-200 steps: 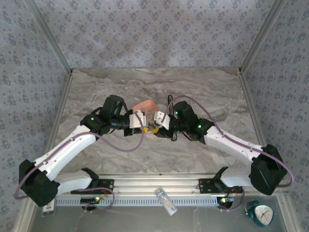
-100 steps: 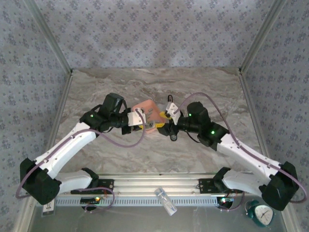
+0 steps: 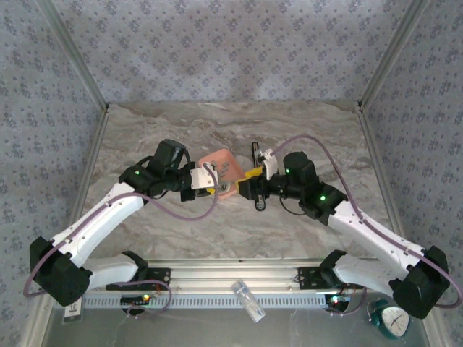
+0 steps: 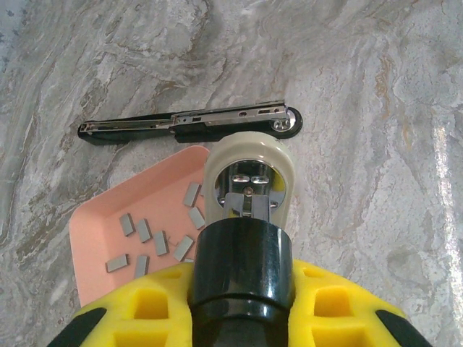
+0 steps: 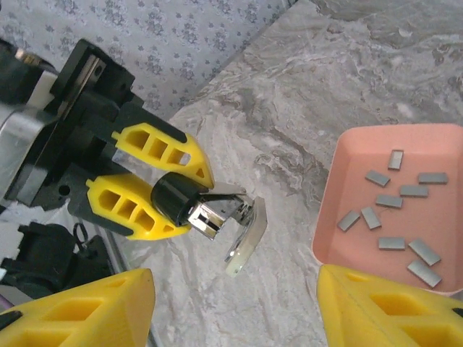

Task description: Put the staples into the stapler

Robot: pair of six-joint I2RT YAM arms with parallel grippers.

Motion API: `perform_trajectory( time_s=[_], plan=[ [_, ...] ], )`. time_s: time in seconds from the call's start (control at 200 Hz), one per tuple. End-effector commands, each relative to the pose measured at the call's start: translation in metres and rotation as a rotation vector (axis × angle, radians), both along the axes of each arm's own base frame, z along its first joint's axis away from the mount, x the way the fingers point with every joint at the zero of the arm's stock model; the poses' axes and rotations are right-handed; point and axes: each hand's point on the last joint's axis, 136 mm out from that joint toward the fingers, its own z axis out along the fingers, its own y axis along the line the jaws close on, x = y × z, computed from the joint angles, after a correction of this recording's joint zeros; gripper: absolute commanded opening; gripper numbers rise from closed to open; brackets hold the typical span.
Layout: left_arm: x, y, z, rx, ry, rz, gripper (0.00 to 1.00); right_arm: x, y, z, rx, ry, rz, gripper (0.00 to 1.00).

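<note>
Lying in tray [image 5: 362, 148], staples [image 5: 394, 201] sit near L fingers [image 5: 163, 148] clamped on stapler piece [image 5: 210, 217]; R fingers [image 5: 376, 303] apart.

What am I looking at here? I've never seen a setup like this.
Two robot arms, a left arm and a right arm, are bolted to a marble-patterned table. One picture looks down from above; the other two come from cameras on each wrist. On the table lie a salmon tray of small grey staples and a long black and chrome bar, probably part of the stapler. The left fingers clamp a black and chrome piece with a cream end. The right fingers are open, holding nothing.
</note>
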Motion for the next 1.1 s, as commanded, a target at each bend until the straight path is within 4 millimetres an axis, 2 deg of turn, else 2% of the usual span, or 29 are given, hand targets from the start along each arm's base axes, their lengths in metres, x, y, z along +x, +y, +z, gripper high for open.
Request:
perform_trajectory(
  time_s=[0.0, 0.26, 0.685, 1.099],
  plan=[
    [0.002, -0.006, 0.030, -0.062, -0.071, -0.029, 0.00, 0.002, 0.003, 0.017, 0.068, 0.098, -0.019, 0.62],
    [0.002, -0.008, 0.031, -0.069, -0.071, -0.039, 0.00, 0.006, 0.013, 0.010, 0.100, 0.283, -0.024, 0.60],
    [0.001, -0.012, 0.032, -0.092, -0.067, -0.053, 0.00, 0.012, 0.013, -0.004, 0.109, 0.378, -0.058, 0.58],
    [0.005, -0.017, 0.036, -0.120, -0.068, -0.046, 0.00, 0.007, 0.029, -0.029, 0.099, 0.493, -0.016, 0.51]
  ],
)
